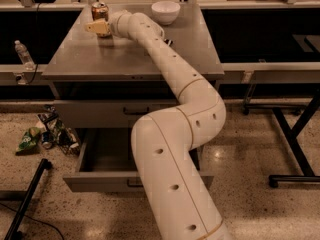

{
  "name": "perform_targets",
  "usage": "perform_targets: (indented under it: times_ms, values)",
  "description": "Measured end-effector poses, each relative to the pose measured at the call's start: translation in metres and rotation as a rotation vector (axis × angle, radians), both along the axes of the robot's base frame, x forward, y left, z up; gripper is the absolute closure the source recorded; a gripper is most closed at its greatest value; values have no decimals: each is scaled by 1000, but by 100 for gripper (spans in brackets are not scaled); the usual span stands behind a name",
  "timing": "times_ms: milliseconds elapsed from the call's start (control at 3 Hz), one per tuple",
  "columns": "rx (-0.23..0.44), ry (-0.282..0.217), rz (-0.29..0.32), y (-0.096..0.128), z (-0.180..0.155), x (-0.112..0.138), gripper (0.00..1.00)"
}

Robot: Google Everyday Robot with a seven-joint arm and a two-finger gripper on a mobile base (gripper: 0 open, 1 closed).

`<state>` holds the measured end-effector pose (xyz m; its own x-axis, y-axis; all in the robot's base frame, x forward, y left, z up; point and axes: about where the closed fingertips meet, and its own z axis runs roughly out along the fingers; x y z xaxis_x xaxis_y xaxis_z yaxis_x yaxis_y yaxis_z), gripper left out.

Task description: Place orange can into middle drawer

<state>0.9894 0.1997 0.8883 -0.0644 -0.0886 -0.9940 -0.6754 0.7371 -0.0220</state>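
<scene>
Arm (pixel 175 84) extended fwd, elbow bent, gripper (pixel 98 28) far left.

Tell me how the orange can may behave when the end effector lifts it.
The can stands upright and is tall for its base, so a sideways push would probably tip it and let it roll. Its thin metal body likely dents under a hard squeeze. The end effector is right at it, near the table's far edge.

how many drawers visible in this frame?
2. Upper drawer, closed, just under the tabletop; middle drawer below it, pulled open. The arm hides part of both; more could sit behind it. End effector is just above the tabletop at the orange can.
</scene>
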Motion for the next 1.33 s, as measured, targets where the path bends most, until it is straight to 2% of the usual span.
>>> perform_targets:
  times_ms: [333,1000,1333]
  values:
    - [17,-7,-8,2,1,6,25]
    - [30,-7,16,12,0,5,71]
    - [71,-12,112,5,22,-15,100]
